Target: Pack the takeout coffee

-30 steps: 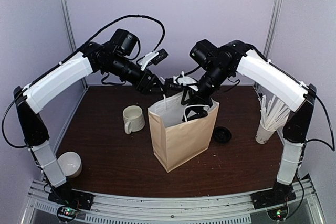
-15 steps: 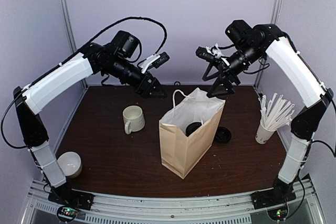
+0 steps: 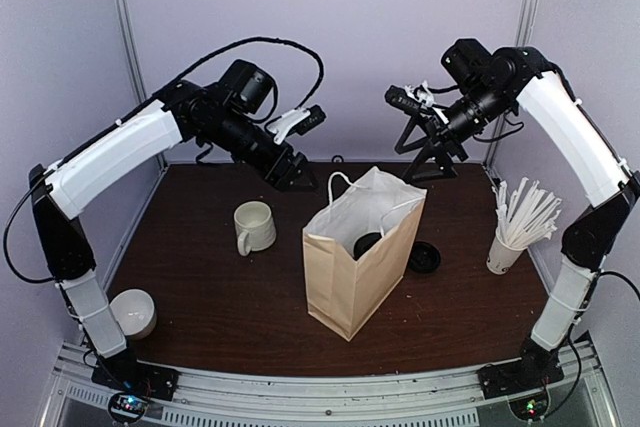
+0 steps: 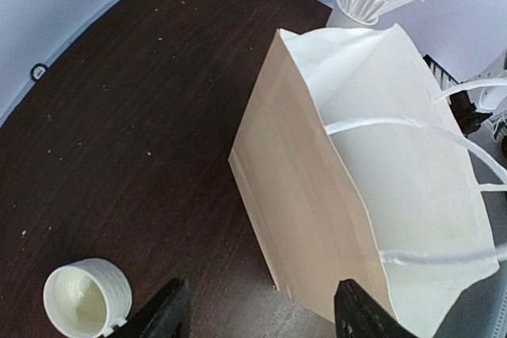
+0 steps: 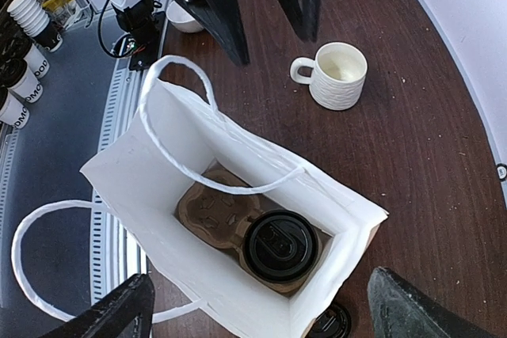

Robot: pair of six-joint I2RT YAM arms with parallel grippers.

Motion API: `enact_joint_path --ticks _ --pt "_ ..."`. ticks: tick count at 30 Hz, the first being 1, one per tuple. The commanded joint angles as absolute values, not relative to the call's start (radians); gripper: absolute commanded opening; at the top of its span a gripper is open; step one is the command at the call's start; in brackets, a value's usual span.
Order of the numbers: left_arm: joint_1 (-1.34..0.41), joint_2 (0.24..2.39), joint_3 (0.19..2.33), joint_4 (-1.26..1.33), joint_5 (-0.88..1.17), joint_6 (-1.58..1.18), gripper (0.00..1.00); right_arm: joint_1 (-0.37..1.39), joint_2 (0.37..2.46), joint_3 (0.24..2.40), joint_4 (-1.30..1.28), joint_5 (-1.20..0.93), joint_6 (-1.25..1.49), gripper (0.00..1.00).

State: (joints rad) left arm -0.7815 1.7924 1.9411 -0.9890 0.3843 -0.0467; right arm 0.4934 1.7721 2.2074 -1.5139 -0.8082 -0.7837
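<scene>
Takeout coffee, black-lidded, was seen inside the tan paper bag. Left gripper and right gripper were held spread, empty.

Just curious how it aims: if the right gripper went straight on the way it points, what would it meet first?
Probably the bag: the right gripper, open, aims into its mouth, so it might clear the rim and reach the coffee on its black lid. Depth is unclear.

The bag gapes open from above, though a handle arches across its mouth; the coffee cup fills one inside corner.
</scene>
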Motion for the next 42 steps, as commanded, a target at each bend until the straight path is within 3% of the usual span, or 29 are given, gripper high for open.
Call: enact_joint_path --ticks 1,12,17,18,24,26,42 --pt "-0.784 1.696 1.933 -1.071 0.348 -0.083 0.66 0.470 1.744 2.200 -1.497 -0.806 -0.766 0.97" --pt "-0.850 1.797 2.031 -1.049 0.490 -0.068 0.66 0.427 1.687 2.115 -1.442 -0.753 -0.729 0.97" --pt "-0.853 1.850 2.099 -1.046 0.452 -0.080 0.58 0.427 1.675 2.073 -1.416 -0.720 -0.718 0.97" --pt "-0.853 1.862 2.112 -1.047 0.432 -0.081 0.55 0.427 1.676 2.073 -1.414 -0.720 -0.718 0.97" --pt "-0.843 1.923 2.205 -1.063 0.374 -0.074 0.10 0.426 1.682 2.083 -1.411 -0.717 -0.716 0.96" --pt "-0.839 1.939 2.236 -1.086 0.339 -0.042 0.00 0.426 1.681 2.080 -1.408 -0.713 -0.716 0.96" --pt "-0.787 1.996 2.320 -0.980 0.418 -0.010 0.00 0.425 1.689 2.052 -1.351 -0.667 -0.666 0.95"
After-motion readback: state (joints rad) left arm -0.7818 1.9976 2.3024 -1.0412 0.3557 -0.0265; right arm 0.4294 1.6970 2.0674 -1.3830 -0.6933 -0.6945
